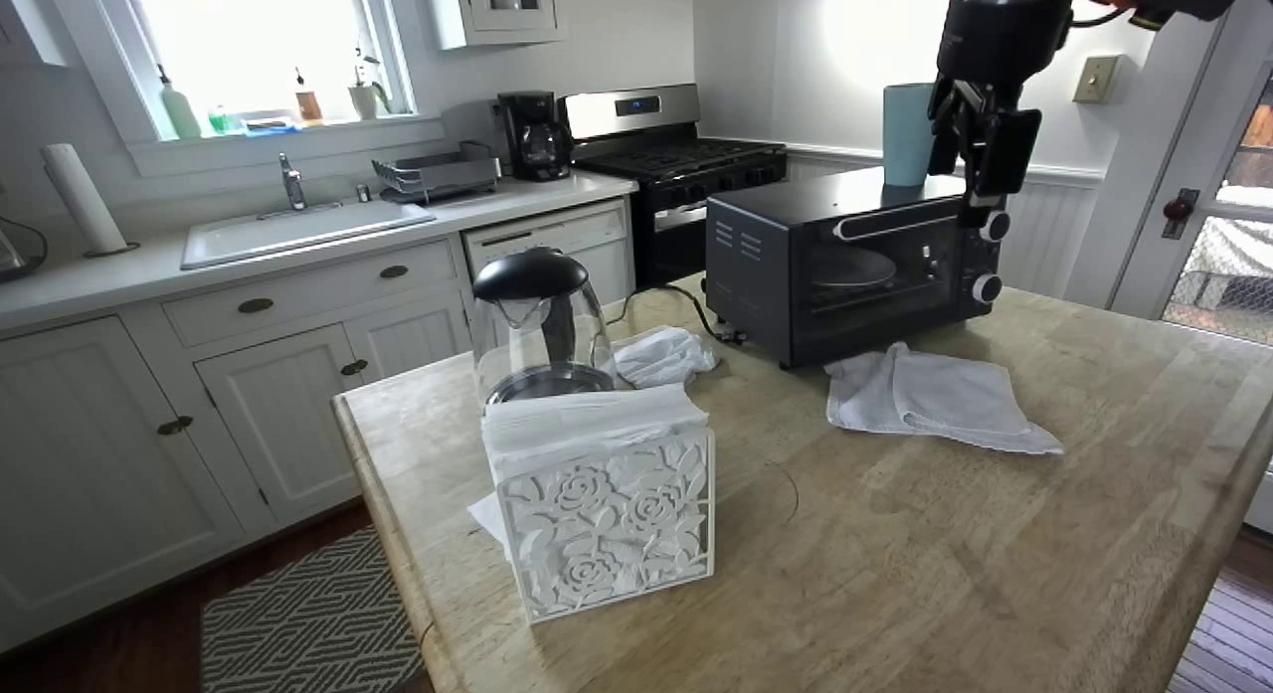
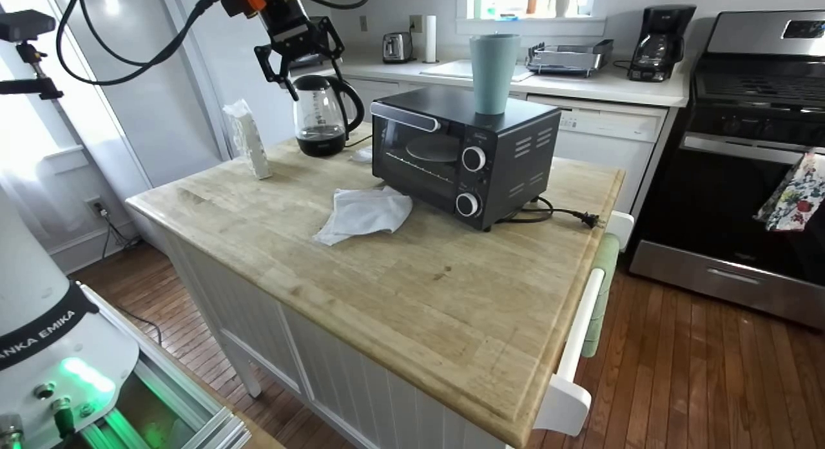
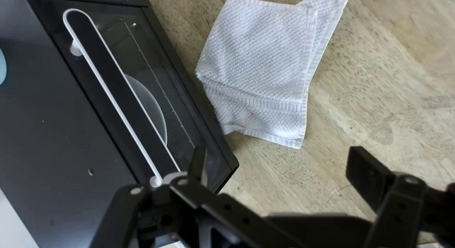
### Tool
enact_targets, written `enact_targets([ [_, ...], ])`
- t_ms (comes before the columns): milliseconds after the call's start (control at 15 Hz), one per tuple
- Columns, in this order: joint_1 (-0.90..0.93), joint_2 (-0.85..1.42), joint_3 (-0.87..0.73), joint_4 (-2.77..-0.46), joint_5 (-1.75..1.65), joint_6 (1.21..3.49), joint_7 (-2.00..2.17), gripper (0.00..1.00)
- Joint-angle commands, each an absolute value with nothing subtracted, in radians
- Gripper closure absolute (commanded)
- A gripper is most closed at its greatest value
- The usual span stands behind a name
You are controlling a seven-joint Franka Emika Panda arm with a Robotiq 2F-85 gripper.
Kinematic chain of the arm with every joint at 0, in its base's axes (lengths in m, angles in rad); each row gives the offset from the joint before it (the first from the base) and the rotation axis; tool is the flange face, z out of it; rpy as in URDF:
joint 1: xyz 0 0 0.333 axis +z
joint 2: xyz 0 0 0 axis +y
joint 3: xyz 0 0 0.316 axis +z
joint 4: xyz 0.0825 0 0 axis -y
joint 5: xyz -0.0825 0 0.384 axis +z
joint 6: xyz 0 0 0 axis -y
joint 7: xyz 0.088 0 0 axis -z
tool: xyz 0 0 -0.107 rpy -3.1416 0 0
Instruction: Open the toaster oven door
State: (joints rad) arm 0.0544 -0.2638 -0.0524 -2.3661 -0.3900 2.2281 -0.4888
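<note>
The oven (image 2: 480, 178) is black and boxy, its glass door (image 2: 412, 162) closed, a plate (image 3: 151, 107) inside. Napkins (image 1: 597, 425) stand in the white holder (image 1: 656, 509). My jaws stand wide.

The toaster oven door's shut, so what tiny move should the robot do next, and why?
Probably ease the tool a little toward the handle. The toaster oven door is shut, and in the wrist view the open tool has the handle off to one side, not between its fingers.
</note>
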Motion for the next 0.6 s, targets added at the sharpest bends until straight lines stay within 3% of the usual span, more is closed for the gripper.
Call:
enact_targets([
  [0, 0.026, -0.224, -0.061, -2.361, -0.412, 2.267, -0.514, 0.00],
  [533, -0.056, -0.122, -0.143, -2.362, -0.437, 2.504, -0.697, 0.00],
])
